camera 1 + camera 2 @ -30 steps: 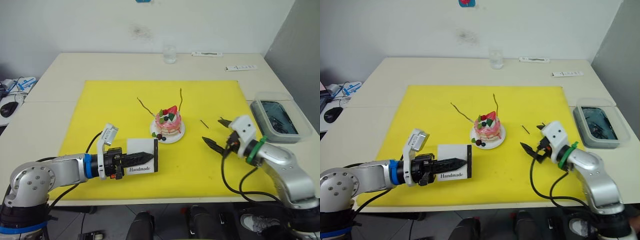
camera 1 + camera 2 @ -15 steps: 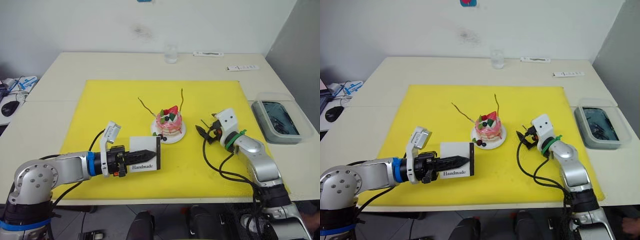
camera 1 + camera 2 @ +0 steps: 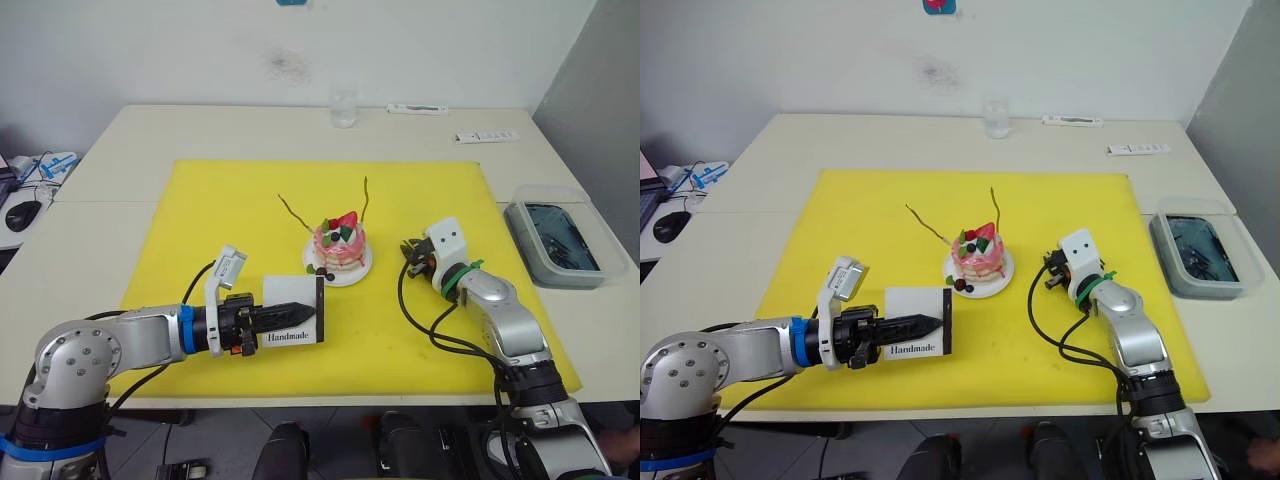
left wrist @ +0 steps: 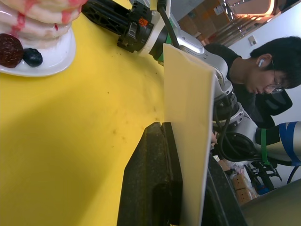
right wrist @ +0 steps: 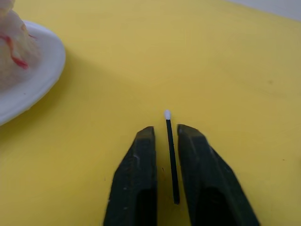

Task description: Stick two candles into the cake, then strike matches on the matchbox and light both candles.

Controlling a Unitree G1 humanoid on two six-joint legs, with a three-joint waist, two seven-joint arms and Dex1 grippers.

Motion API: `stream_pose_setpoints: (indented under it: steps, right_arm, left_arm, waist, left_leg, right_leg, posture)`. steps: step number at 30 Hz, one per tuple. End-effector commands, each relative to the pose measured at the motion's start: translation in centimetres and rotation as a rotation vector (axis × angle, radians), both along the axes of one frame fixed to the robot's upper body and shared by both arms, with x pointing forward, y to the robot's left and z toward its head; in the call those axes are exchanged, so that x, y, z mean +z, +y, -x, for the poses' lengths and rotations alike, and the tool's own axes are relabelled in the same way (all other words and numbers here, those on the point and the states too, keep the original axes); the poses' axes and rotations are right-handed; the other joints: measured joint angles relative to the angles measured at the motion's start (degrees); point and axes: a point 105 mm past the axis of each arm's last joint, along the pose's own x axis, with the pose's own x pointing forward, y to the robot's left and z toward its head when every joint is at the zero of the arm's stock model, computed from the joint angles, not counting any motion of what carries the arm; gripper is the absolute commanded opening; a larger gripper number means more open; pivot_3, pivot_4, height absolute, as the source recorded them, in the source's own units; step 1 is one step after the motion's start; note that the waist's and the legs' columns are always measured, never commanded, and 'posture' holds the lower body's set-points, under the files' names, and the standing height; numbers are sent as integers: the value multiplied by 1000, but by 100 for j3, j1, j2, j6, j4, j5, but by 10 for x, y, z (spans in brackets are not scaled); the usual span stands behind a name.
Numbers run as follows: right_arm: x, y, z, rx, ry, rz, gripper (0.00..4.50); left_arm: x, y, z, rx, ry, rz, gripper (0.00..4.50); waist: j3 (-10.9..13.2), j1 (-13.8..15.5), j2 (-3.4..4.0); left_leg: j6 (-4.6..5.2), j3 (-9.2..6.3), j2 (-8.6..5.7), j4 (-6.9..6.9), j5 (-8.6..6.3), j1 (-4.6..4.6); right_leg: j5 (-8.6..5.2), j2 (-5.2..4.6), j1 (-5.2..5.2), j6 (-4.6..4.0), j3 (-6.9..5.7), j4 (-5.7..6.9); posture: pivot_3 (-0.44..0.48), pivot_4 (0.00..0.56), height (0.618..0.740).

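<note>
The pink cake (image 3: 338, 243) sits on its white plate (image 3: 357, 271) in the middle of the yellow mat (image 3: 200, 220). Two wavy golden candles stand in it, one leaning left (image 3: 293, 212) and one upright (image 3: 363, 197). My left gripper (image 3: 305, 312) is shut on the white matchbox (image 3: 292, 311), holding it flat in front of the cake. Just right of the plate, my right gripper (image 3: 408, 250) is low on the mat. Its fingers (image 5: 136, 188) are closed in on a thin dark match (image 5: 171, 155) with a white tip.
A glass (image 3: 342, 108) and two white strips (image 3: 486, 135) (image 3: 417, 109) lie along the table's far edge. A clear container (image 3: 557, 238) stands at the right edge. A person (image 4: 256, 66) sits beyond the table in the left wrist view.
My right gripper moved from the mat's front right up to the match beside the plate and went from open to nearly shut around it. The left gripper kept hold of the matchbox and edged slightly right.
</note>
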Motion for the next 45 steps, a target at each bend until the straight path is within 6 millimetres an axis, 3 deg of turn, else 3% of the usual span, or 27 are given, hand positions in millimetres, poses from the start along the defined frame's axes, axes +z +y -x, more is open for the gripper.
stream_pose_setpoints:
  steps: [1, 9, 15, 18, 22, 27, 36, 45]
  right_arm:
    - [5, 0, 0, -25, -1, -6, 17]
    - [26, 14, 11, 45, -43, -75, 17]
    - [48, 11, 29, 140, -78, -59, 17]
    - [59, 8, 45, 226, -103, -10, 17]
    - [78, 12, 79, 446, -135, 65, 17]
    - [91, 35, 120, 752, -113, 138, 17]
    - [98, 72, 112, 856, -119, 199, 17]
    - [90, 77, 108, 844, -107, 230, 17]
  left_arm:
    - [6, -2, 3, -14, -32, 4, 0]
    - [5, -1, 1, 4, -28, 6, 0]
    - [4, 1, -4, 35, -17, 3, 0]
    - [4, -1, -5, 33, -3, 22, 0]
    - [4, -9, -6, -2, 11, 43, 0]
    - [8, -18, -19, -6, 30, 89, 0]
    - [9, -30, -27, -35, 39, 88, 0]
    - [7, -29, -27, -31, 39, 86, 0]
  waist:
    - [0, 0, 0]
    - [0, -5, 0]
    - [0, 8, 0]
    - [0, 4, 0]
    - [1, 4, 1]
    - [1, 2, 1]
    - [1, -4, 1]
    - [1, 7, 1]
  left_leg:
    - [0, 0, 0, 0, 0, 0]
    - [0, 0, 0, -2, 0, 1]
    - [0, -1, 0, -2, 0, -1]
    - [0, 1, -1, -1, 0, -2]
    - [0, -1, 0, -2, 0, -1]
    - [1, -3, 1, 2, 0, 3]
    - [4, -6, 1, 4, 3, 10]
    - [3, -4, -2, 3, 3, -7]
  right_leg:
    - [0, 0, 0, 1, -1, 0]
    - [0, 1, -2, 0, 0, 1]
    - [-1, 0, -2, 0, 0, 1]
    - [-5, -2, -2, 8, 1, -2]
    - [-8, 0, -2, 12, -1, 0]
    - [-7, 2, 4, 14, -3, 1]
    - [2, 4, 10, 14, -4, 0]
    - [5, -2, -1, 5, -3, -10]
  posture:
    - [0, 150, 740]
    - [0, 150, 740]
    - [0, 150, 740]
    - [0, 150, 740]
    - [0, 150, 740]
    - [0, 150, 740]
    - [0, 150, 740]
    - [0, 150, 740]
